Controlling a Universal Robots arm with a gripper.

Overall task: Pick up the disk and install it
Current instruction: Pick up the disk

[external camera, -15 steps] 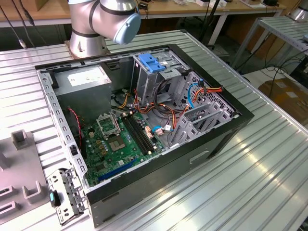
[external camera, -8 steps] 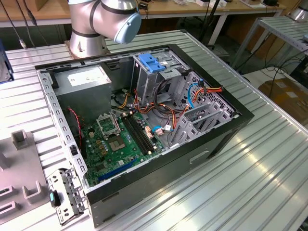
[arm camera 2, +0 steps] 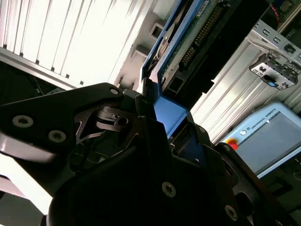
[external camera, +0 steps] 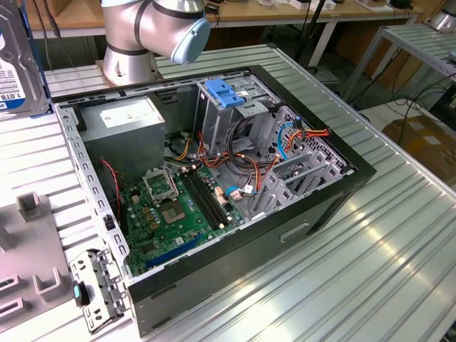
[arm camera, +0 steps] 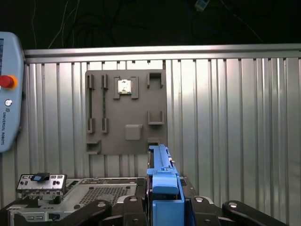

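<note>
- Grip: the gripper (arm camera: 164,207) has its jaws closed on the blue carrier end of the disk (arm camera: 161,162). In the first wrist view the blue tab sits pinched between the two black fingers (arm camera: 129,207).
- Disk position: lifted off the slatted table (external camera: 370,235). In the exterior view it shows at the far left edge, label face toward the camera.
- Axis: the long side runs straight out from the jaws, away from the wrist. In the second wrist view the circuit-board side stretches off from the gripper.
- Key relation: the open computer case (external camera: 214,185) lies to the exterior view's right of the disk. Its grey drive cage (external camera: 210,121), with the blue caddy (external camera: 222,92) on top, is well apart from the disk.
- Beneath the gripper: the grey holder plate (arm camera: 126,112).
- My read: pick-up done, install not yet done.
</note>
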